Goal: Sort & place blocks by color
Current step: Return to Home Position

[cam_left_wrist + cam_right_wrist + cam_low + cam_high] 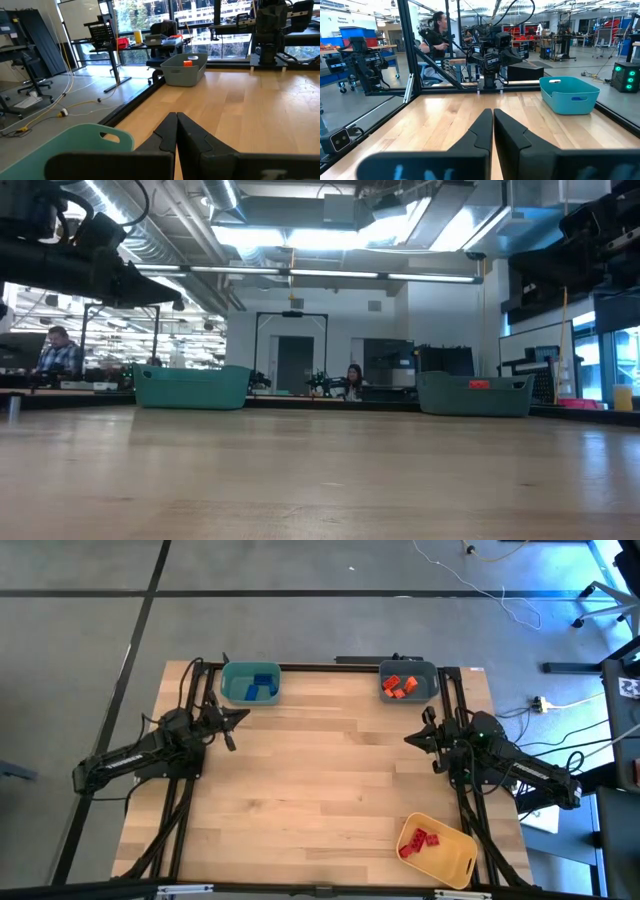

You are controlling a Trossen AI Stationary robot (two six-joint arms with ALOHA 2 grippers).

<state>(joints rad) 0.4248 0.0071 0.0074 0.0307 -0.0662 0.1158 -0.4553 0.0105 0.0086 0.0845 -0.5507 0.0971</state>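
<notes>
Blue blocks (pixel 258 686) lie in the teal bin (pixel 232 672) at the table's far left. Orange blocks (pixel 399 686) lie in the grey-blue bin (pixel 428 670) at the far right; one orange block shows in the left wrist view (pixel 187 63). Red blocks (pixel 419 841) lie in the yellow bin (pixel 455 858) at the near right corner. My left gripper (pixel 243 717) is shut and empty, just on the near side of the teal bin. My right gripper (pixel 408 739) is shut and empty, on the near side of the grey-blue bin.
The bare wooden tabletop (pixel 320 790) stretches between the two arms. In the low view the teal bin (pixel 192 388) and the grey-blue bin (pixel 474 393) stand at the far edge. People sit at desks in the room behind the table (pixel 353 380).
</notes>
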